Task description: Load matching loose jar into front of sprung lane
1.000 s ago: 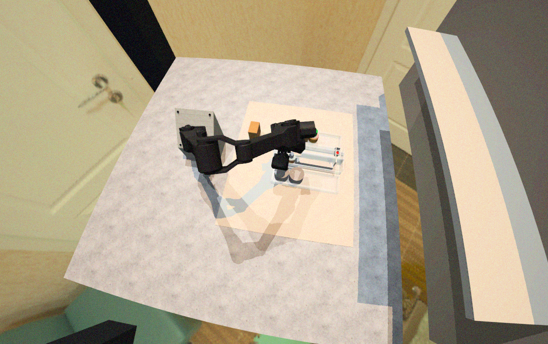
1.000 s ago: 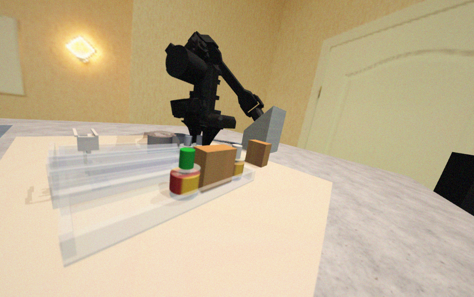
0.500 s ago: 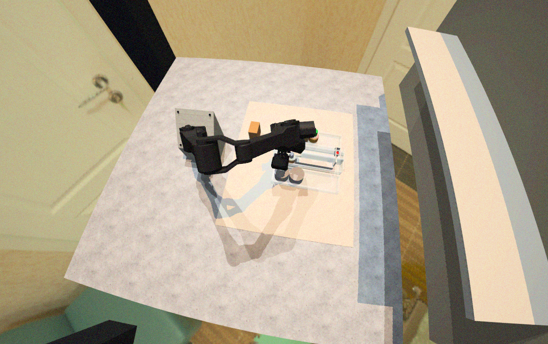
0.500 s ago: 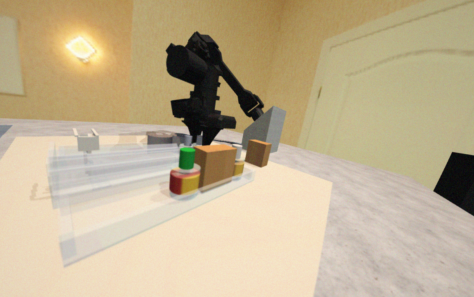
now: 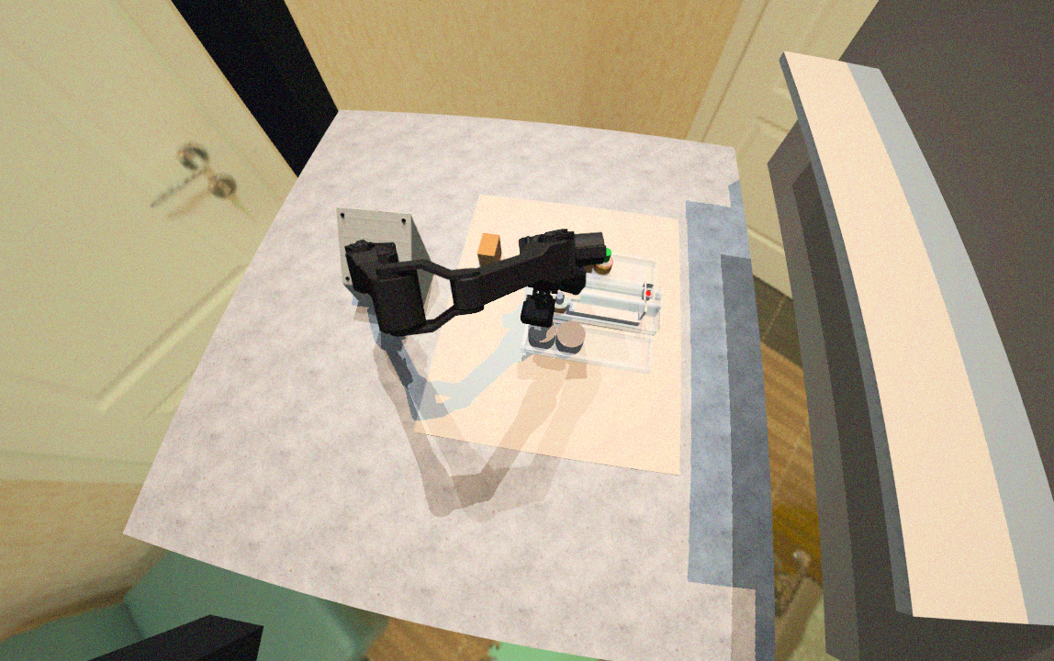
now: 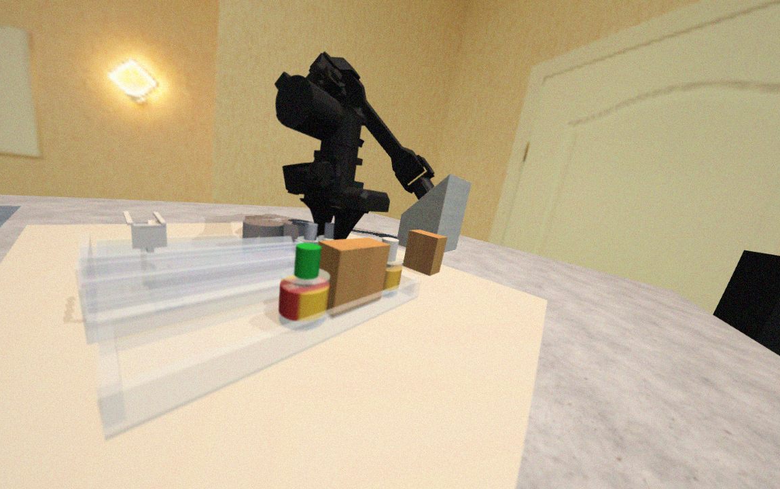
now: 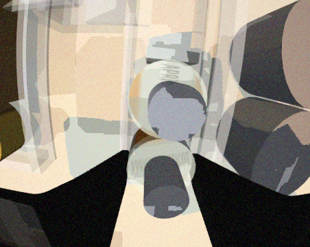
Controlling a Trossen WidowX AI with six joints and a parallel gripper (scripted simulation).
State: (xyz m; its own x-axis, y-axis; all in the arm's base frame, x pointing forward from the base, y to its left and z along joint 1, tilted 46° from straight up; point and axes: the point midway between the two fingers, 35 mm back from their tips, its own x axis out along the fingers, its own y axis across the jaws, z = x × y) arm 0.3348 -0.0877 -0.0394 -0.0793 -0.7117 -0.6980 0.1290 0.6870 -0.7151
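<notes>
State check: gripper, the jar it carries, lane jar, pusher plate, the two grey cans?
Black parallel-jaw gripper: shut on the held jar.
Clear grey-capped held jar: upright, gripped.
Matching clear lane jar: upright, just ahead of it.
Grey pusher plate: right behind the lane jar.
Two grey cans: upright, in the neighbouring lane.

A grey speckled table top [image 5: 284, 460] carries a cream mat [image 5: 597, 419] on its right half, with a blue-grey strip [image 5: 712, 410] along its right edge. The arm's grey base plate [image 5: 375, 226] stands on the table left of the mat. On the mat sit a clear lane rack [image 5: 629, 349] and, near its far left corner, a small orange block [image 5: 487, 245].
</notes>
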